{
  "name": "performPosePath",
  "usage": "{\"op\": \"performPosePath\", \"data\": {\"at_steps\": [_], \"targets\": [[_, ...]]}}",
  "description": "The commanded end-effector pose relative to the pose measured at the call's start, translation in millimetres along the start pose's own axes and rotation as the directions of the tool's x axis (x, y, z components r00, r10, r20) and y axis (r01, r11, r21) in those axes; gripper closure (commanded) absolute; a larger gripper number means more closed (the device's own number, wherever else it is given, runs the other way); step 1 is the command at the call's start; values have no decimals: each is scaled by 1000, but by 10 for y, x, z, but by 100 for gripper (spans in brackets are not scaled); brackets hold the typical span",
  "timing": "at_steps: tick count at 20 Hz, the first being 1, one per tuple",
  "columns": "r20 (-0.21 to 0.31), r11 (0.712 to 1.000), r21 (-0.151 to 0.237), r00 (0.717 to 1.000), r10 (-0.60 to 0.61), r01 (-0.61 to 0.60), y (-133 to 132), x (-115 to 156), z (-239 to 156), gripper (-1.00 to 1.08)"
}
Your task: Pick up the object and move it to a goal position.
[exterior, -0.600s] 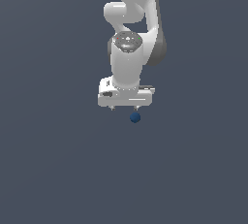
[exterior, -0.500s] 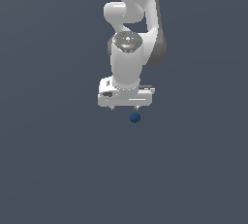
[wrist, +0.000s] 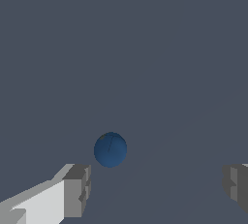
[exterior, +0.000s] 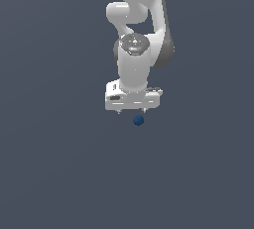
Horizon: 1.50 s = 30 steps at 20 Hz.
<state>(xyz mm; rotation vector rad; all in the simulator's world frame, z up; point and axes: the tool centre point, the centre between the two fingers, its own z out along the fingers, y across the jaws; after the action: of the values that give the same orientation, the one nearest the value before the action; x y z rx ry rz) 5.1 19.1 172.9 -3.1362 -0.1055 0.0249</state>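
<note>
The object, a small dark blue ball point(exterior: 138, 120), rests on the flat grey floor just in front of the white hand in the exterior view. My gripper point(exterior: 132, 111) hangs over it, pointing down, with only the tips of its short fingers showing under the hand. In the wrist view the ball point(wrist: 110, 149) lies ahead of the gripper point(wrist: 155, 182), closer to one grey finger point(wrist: 77, 189) than to the other finger point(wrist: 236, 182). The jaws stand wide apart with nothing between them; the gripper is open and apart from the ball.
The white arm point(exterior: 136, 34) rises behind the hand toward the top of the exterior view. A plain dark grey floor point(exterior: 59, 173) spreads all around.
The hand and arm have shifted slightly toward the exterior view's right. The ball has stayed where it was.
</note>
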Motion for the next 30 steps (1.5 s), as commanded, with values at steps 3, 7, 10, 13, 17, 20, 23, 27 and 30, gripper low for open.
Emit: {"op": "performPosePath", "data": {"at_steps": [3,7,10,13,17,20,23,27,30], "targets": [[0,1000,1,1000,-1,1,-1,2,-5,-92],[0,1000,1,1000,0,0,-17,-6,27,-92],[-2,1000,1,1000,1,-1,-51,-27,101,-92],[-3,1000,0,1000,4,-4,-102,-63,215,-92],[-7,1000,-2,1000,9,-9,-200,-140,427,-92],[-10,1000,-3,1000,13,-13,-285,-219,610,-92],[-13,1000,-3,1000,17,-17,-350,-288,750,-92],[-15,1000,-4,1000,20,-20,-406,-354,872,-92],[-16,1000,-4,1000,20,-20,-429,-380,918,-92]]}}
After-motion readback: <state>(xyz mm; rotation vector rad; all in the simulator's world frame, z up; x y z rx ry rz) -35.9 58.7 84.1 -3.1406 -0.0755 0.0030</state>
